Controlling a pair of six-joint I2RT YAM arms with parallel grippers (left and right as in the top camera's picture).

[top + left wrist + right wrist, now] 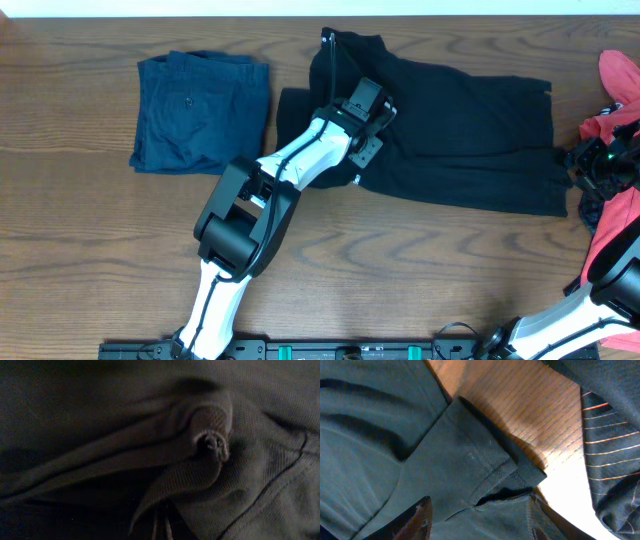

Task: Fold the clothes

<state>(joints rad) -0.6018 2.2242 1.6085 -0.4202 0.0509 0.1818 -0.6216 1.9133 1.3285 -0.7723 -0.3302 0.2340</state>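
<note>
The left pincer point(372, 108) hides its own fingertips above the black garment point(470, 130); the coral-red pieces point(620, 85) are cut off at the overhead view's right edge.

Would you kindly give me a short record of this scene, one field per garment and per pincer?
navy shorts: folded, left on the table
black garment: spread out, centre to right
coral-red pieces: bunched at the right edge
left pincer: down on the black garment, jaws hidden
right pincer: open, astride a hemmed edge of the black garment
</note>
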